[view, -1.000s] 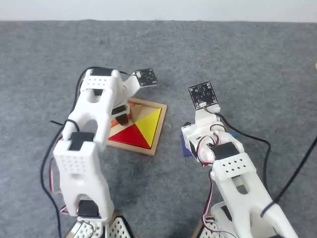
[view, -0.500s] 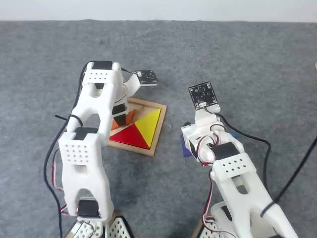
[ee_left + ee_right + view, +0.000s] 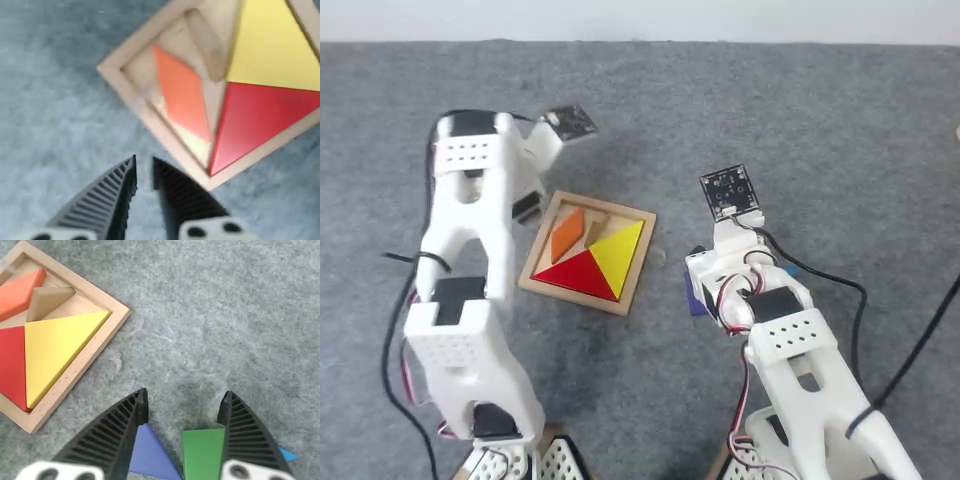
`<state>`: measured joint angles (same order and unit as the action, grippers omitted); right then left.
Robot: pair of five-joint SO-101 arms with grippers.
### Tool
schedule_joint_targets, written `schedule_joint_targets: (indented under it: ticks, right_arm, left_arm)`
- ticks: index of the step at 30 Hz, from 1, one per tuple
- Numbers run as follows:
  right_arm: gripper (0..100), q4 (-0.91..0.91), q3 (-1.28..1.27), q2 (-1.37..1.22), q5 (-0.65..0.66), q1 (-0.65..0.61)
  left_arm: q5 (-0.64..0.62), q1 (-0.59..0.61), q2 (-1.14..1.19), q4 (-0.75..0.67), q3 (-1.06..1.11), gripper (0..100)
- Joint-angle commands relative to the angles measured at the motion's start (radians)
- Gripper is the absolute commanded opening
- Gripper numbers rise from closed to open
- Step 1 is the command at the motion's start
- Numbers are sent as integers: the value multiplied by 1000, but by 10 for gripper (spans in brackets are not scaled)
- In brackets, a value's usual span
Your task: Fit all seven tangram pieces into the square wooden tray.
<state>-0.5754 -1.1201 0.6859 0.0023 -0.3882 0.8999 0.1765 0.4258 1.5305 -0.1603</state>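
Grey carpet (image 3: 820, 120) covers the table. On it lies the wooden tray (image 3: 639, 263), which holds a red triangle (image 3: 578, 272), a yellow triangle (image 3: 620, 252), an orange parallelogram (image 3: 567, 234) and a small tan triangle (image 3: 596, 227). Your left gripper (image 3: 144, 162) hangs just beside the tray's edge along the orange and red pieces, its fingers barely parted and empty. Your right gripper (image 3: 182, 400), well apart from the tray, is partly open and holds nothing. It hangs over a blue triangle (image 3: 150, 455) and a green piece (image 3: 202, 452), with a small light-blue piece (image 3: 288, 455) nearby. Both wrists point down at the carpet

White arms (image 3: 470, 330), black cables (image 3: 820, 275), ribbed black fingers (image 3: 112, 437).
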Motion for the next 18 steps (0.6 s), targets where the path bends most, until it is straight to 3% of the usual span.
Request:
schedule_joint_targets:
  ticks: [1,4,7,15,18]
  right_arm:
    - [241,16,5,31,14,-7]
    - [241,13,5,31,14,-4]
    - [241,13,5,31,14,-2]
    - [241,16,5,33,14,-5]
    - [241,15,5,33,14,-5]
  left_arm:
    - [-71,-48,-38,-176,79,203]
    - [-115,-86,5,-285,131,230]
    - [-120,-103,64,-308,131,229]
    - [-120,-100,124,-287,116,223]
    - [-115,-107,129,-244,114,138]
